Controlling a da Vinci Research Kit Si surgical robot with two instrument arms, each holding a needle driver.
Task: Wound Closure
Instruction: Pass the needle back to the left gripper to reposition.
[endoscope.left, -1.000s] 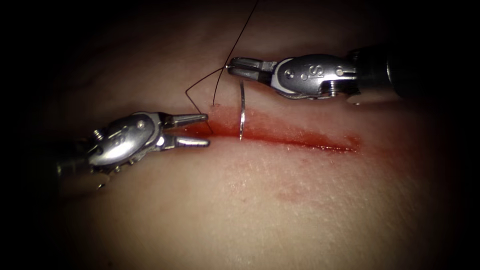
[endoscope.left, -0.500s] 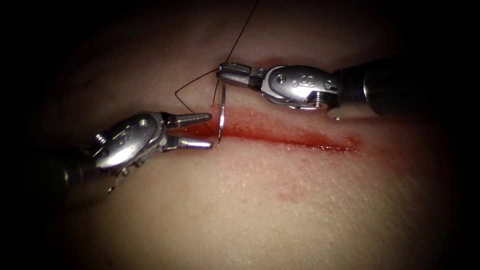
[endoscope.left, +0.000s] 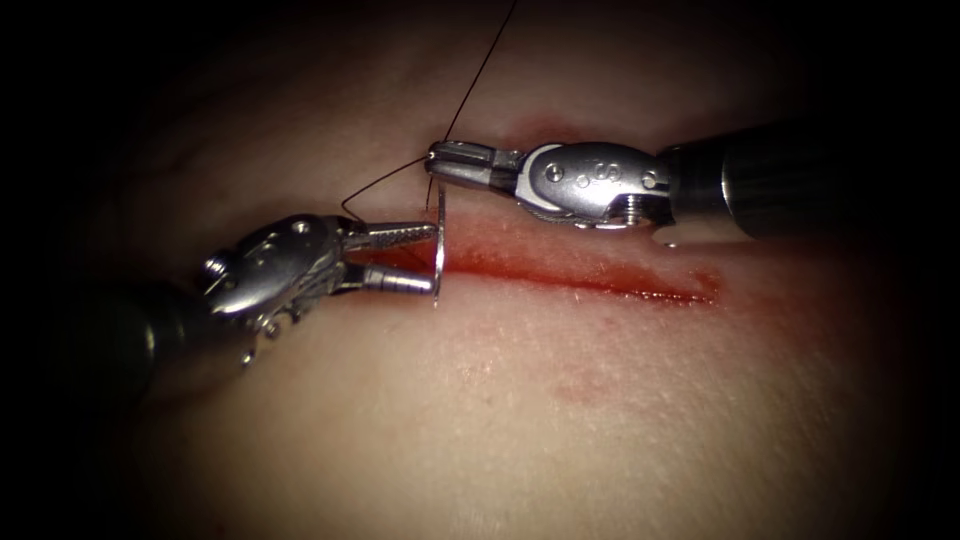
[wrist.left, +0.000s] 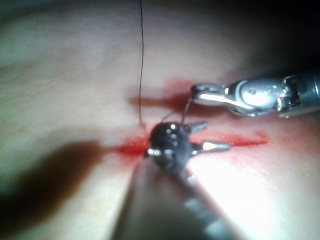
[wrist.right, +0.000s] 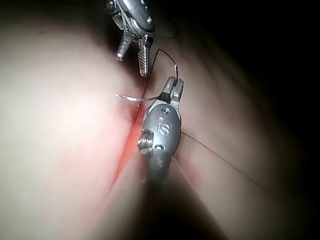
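My right tool (endoscope.left: 445, 160) comes in above the cut (endoscope.left: 580, 278), jaws shut on the curved needle (endoscope.left: 440, 240) near its thread end. The needle hangs down across the cut's left end, and its point does not visibly enter the tissue (endoscope.left: 520, 400). My left tool (endoscope.left: 428, 260) lies at the cut's left end with its jaws open, their tips just short of the needle on its left side and holding nothing. Dark thread (endoscope.left: 480, 70) runs up from the needle's tail and loops leftward. In the right wrist view the right tool (wrist.right: 174, 85) holds the needle (wrist.right: 132, 97) sideways, with the left tool (wrist.right: 132, 62) beyond.
Red fluid (endoscope.left: 560, 262) stains the tissue along the cut and a fainter patch (endoscope.left: 580, 385) lies below it. In the left wrist view the thread (wrist.left: 141, 60) enters the tissue beside the left tool (wrist.left: 215, 135), with the right tool (wrist.left: 200, 92) close behind.
My right tool has carried the needle leftward along the cut, to the tips of the left tool's open jaws. The left tool has shifted slightly right and up.
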